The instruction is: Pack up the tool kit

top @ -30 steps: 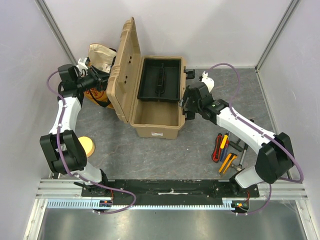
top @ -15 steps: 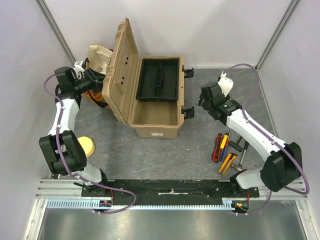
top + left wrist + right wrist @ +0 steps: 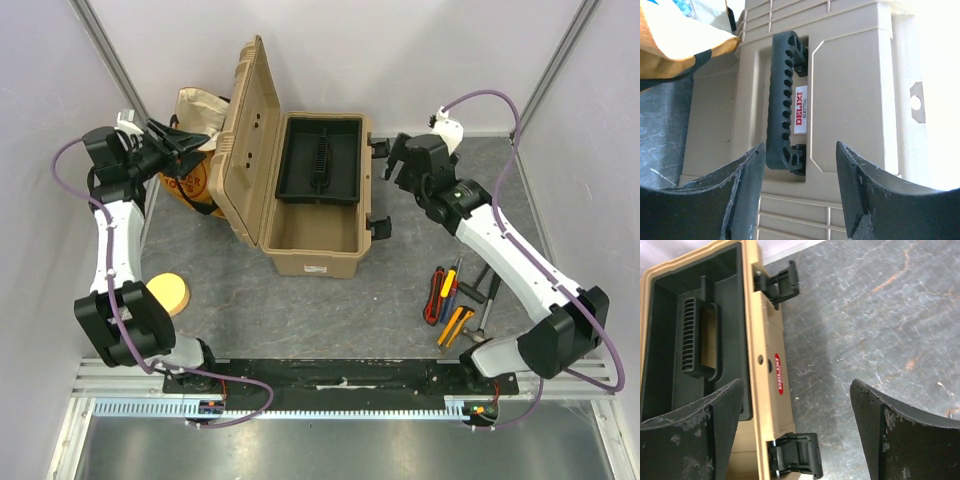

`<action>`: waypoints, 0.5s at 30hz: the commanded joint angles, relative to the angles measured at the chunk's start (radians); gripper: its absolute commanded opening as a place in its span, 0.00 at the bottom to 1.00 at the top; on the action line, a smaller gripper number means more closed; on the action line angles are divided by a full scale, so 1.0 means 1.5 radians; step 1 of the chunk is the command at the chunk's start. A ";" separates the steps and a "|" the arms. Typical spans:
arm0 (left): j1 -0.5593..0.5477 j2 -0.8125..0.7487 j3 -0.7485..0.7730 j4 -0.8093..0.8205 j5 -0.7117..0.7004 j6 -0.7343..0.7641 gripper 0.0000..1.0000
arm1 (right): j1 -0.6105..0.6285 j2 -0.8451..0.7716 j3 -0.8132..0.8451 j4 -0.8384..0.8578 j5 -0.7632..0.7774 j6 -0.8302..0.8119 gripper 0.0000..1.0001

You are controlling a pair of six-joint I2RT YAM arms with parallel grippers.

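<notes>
The tan toolbox (image 3: pixel 312 256) stands open in the middle of the table, its lid (image 3: pixel 246 150) raised nearly upright on the left. A black inner tray (image 3: pixel 320 160) sits in the far half. My left gripper (image 3: pixel 188 148) is open just left of the lid, apart from it; its wrist view faces the lid's outer side (image 3: pixel 855 85) and the black handle (image 3: pixel 785 100). My right gripper (image 3: pixel 396 162) hangs open and empty right of the box, over the two black latches (image 3: pixel 781 284). Red, yellow and black-handled hand tools (image 3: pixel 450 300) lie on the table at the right.
An orange-yellow cloth bag (image 3: pixel 195 112) is wedged behind the lid at the far left, also showing in the left wrist view (image 3: pixel 680 40). A round orange disc (image 3: pixel 170 292) lies by the left arm. White enclosure walls stand close on three sides.
My left gripper opened and drew back to the left, away from the lid, which stays up. My right gripper moved away from the box's right wall toward the back and opened wider.
</notes>
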 commanded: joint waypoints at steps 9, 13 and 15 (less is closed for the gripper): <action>-0.001 -0.154 0.125 -0.217 -0.322 0.201 0.66 | 0.101 0.193 0.207 0.068 -0.024 -0.098 0.91; -0.003 -0.178 0.165 -0.274 -0.313 0.250 0.66 | 0.128 0.282 0.279 0.067 0.007 -0.108 0.88; -0.006 -0.198 0.169 -0.280 -0.294 0.261 0.66 | 0.139 0.322 0.312 0.061 0.014 -0.114 0.86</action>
